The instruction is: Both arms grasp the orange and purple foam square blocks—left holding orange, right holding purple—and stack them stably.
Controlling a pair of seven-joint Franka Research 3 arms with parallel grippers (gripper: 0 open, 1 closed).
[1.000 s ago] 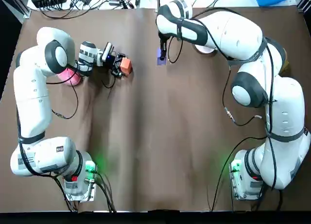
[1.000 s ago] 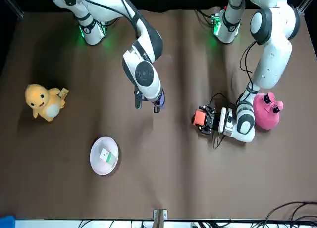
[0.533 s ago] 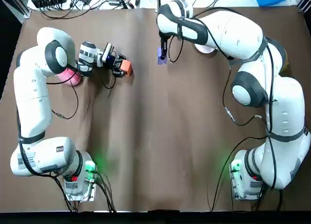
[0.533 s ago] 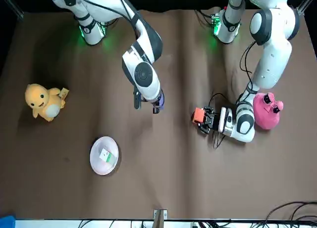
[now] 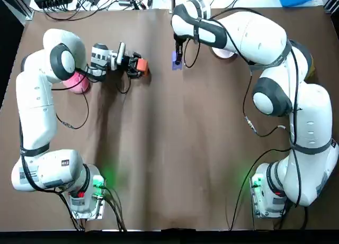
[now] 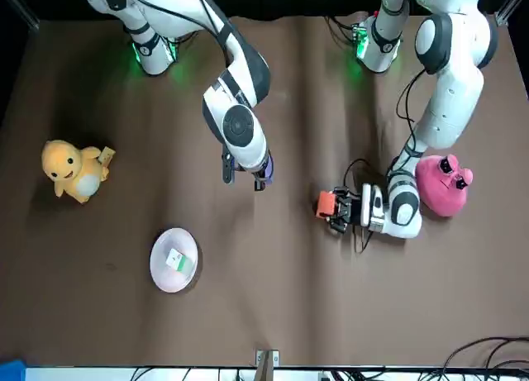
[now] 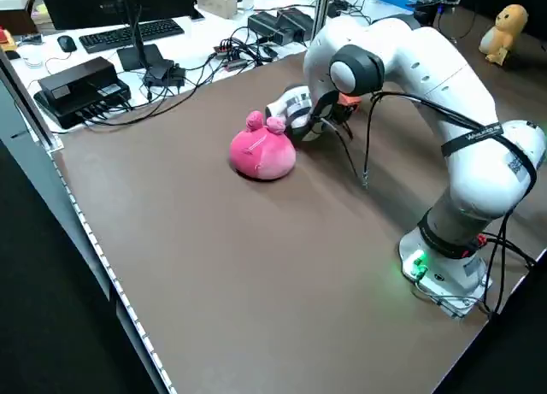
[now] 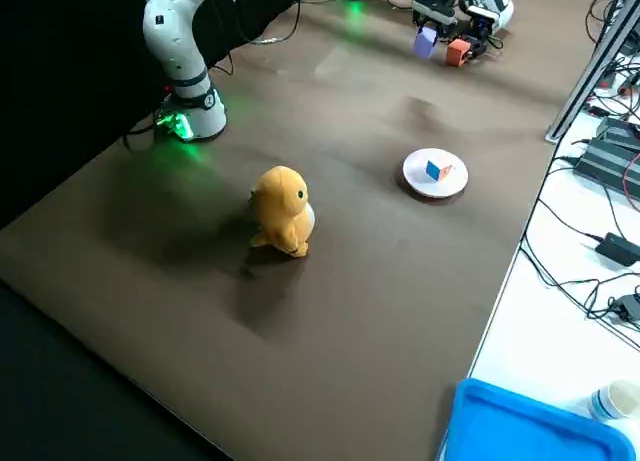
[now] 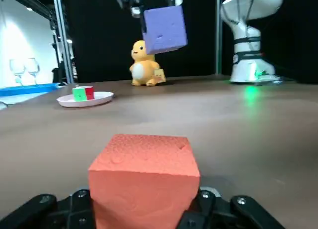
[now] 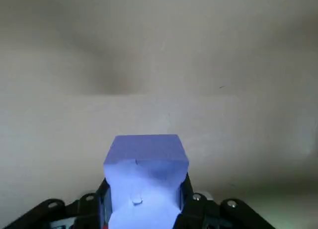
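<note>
Left claw [image 5: 136, 65] clamps the orange foam square block [image 5: 141, 67]; right claw [image 5: 178, 57] clamps the purple foam square block [image 5: 174, 61], the two apart

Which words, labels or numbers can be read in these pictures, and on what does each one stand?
None can be read with certainty.
Band around the left arm, left side view: lettering, too small to read.
Sticker near that arm's base, top view: too small to read.
Orange block and purple block: no marking visible.
</note>
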